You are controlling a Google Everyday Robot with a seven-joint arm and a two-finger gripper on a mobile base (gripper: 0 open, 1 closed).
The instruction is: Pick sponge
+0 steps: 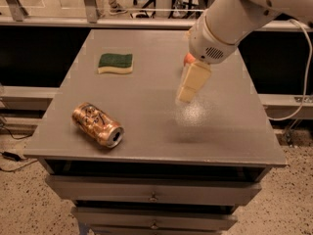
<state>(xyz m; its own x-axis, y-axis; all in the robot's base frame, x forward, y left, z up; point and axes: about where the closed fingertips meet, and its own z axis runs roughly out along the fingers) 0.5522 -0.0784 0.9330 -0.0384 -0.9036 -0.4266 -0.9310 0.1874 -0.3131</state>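
The sponge [115,63] lies flat at the back left of the grey table [146,131], dark green top over pale yellow foam. My gripper [187,96] hangs from the white arm above the middle right of the table, well to the right of the sponge and apart from it. It holds nothing that I can see.
A copper-coloured can [97,124] lies on its side at the front left. An orange-red apple [188,58] at the back right is mostly hidden behind the arm. Drawers sit under the table front. A railing runs behind the table.
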